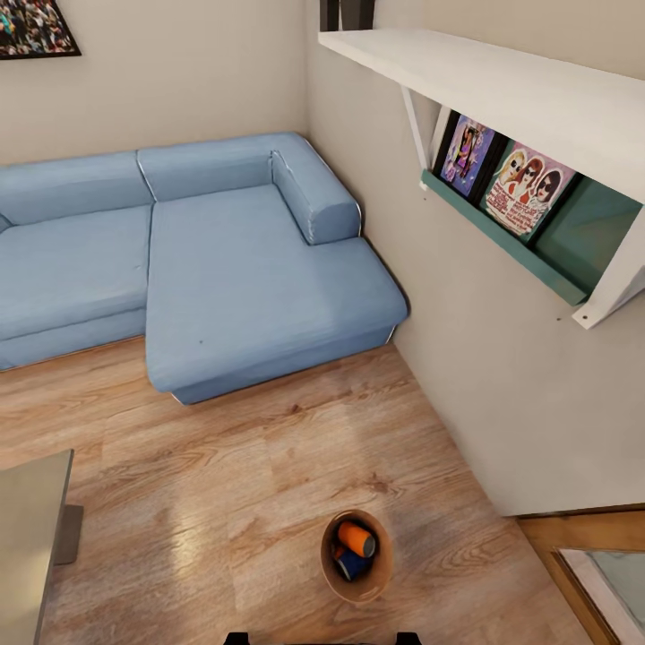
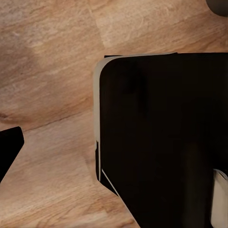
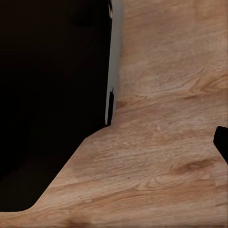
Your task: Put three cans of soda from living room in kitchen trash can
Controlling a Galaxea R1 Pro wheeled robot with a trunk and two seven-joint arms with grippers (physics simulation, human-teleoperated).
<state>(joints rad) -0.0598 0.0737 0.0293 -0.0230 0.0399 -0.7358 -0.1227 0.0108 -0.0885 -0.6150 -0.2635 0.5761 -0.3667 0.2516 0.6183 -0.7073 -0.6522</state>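
Observation:
The tash can, a small round bin with a copper-brown inside, stands on the wood-plank floor of the living room, just ahead of my base. An orange can of soda lies inside it on top of a dark blue can of soda. In the left wrist view a black fingertip juts in over the floor. The right wrist view has a black fingertip at its edge too. Neither wrist view lets me tell how the jaws stand, and nothing is seen held.
A light blue corner sofa fills the far side. A beige wall with a white shelf and posters runs along the right. A grey table edges in at the near left. My black base hangs over the floor.

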